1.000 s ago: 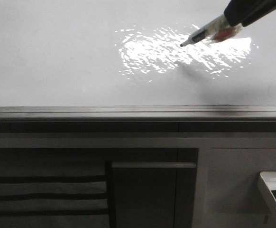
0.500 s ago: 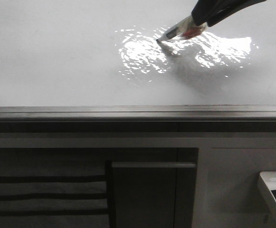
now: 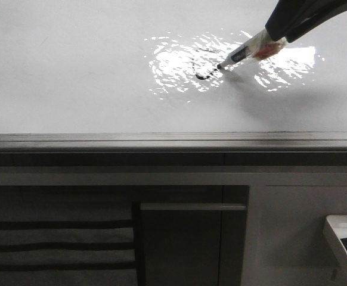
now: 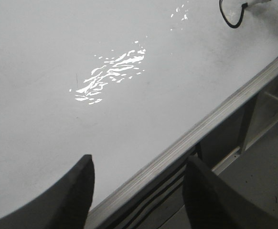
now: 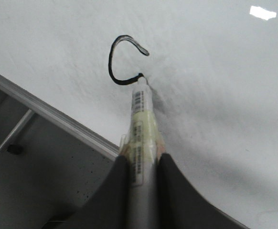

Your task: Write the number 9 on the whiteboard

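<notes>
The whiteboard (image 3: 72, 71) is a glossy white board with a wavy glare and a dark edge rail (image 3: 161, 143). My right gripper (image 3: 276, 37) is shut on a white marker (image 3: 244, 53), whose tip touches the board. The same grip shows in the right wrist view, gripper (image 5: 140, 160) and marker (image 5: 142, 119). Of the number 9 only an open, C-shaped black loop (image 5: 111, 67) shows, ending at the marker tip. It also shows in the front view (image 3: 202, 75) and the left wrist view (image 4: 229, 20). My left gripper (image 4: 138, 164) is open and empty over the board's edge rail (image 4: 215, 114).
A small white tray (image 3: 342, 241) with coloured items hangs at the lower right, below the board. A dark cabinet front with a panel (image 3: 191, 238) and slats (image 3: 54, 244) lies under the rail.
The marker tip has moved from the upper part of the glare down and to the right. A black curved stroke now shows on the board where there was none.
</notes>
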You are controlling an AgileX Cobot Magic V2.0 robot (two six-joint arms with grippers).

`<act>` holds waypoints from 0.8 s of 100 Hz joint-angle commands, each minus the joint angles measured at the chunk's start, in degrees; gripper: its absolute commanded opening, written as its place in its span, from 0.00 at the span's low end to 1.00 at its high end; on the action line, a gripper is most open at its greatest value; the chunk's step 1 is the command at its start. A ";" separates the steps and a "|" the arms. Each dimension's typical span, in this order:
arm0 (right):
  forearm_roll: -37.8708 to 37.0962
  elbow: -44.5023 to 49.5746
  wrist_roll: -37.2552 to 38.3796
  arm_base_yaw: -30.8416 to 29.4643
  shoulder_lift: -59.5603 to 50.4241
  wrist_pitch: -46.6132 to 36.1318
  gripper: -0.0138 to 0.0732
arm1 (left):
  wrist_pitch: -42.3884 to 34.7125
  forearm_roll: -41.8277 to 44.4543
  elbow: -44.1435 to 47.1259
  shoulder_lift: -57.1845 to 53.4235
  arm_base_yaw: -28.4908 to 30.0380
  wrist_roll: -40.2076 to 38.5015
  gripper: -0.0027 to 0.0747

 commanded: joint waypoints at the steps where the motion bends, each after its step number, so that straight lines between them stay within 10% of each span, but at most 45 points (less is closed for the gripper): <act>1: -1.42 -1.50 -0.05 -0.72 -0.22 -2.71 0.09 | -3.80 -1.43 -1.51 -0.33 0.20 -0.62 0.53; 43: 1.55 1.13 -2.85 0.37 -1.37 3.44 0.09 | -3.83 -1.58 -1.51 -0.33 -1.73 0.39 0.53; 80: 17.23 -10.50 -36.21 0.87 -4.13 32.85 0.09 | 3.64 -2.38 -8.63 10.43 -19.40 8.79 0.53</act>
